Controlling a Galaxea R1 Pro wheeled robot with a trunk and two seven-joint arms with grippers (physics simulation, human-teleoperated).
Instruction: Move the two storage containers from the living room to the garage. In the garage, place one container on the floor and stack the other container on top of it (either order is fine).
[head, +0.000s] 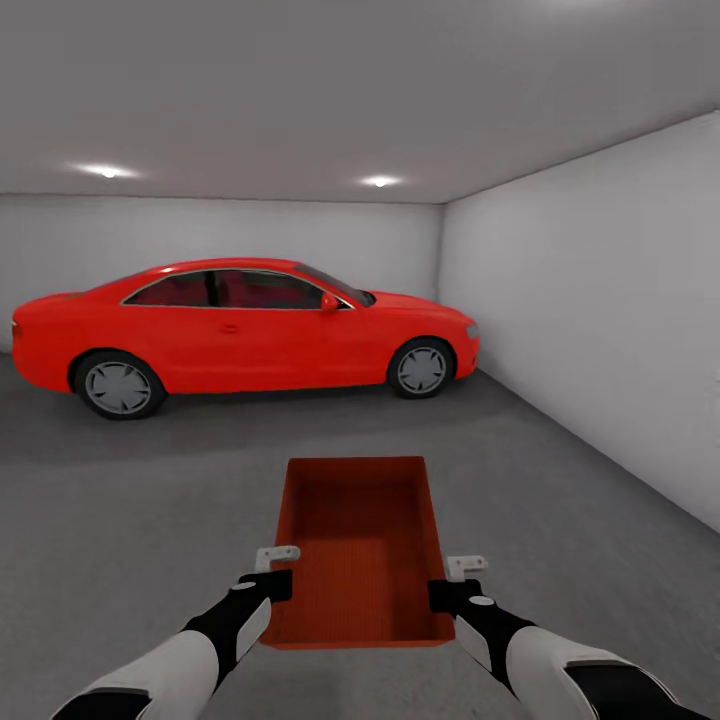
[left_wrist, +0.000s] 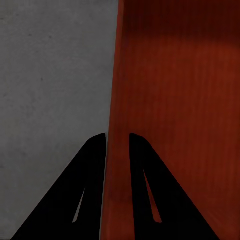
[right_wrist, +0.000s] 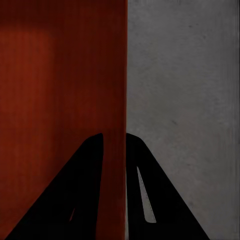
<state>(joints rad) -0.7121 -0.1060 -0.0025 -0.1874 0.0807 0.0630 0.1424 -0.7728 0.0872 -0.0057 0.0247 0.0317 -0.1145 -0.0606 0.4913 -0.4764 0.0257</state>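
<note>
Orange-red container (head: 365, 545) | left fingers (left_wrist: 95, 150) pinch one side wall | right fingers (right_wrist: 95, 150) pinch opposite wall

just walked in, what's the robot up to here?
It's in the garage holding one orange-red storage container out front with both arms. The left gripper is clamped on the left wall, the right gripper on the right wall, one finger inside and one outside. Grey concrete floor below; a red car is parked ahead.
</note>
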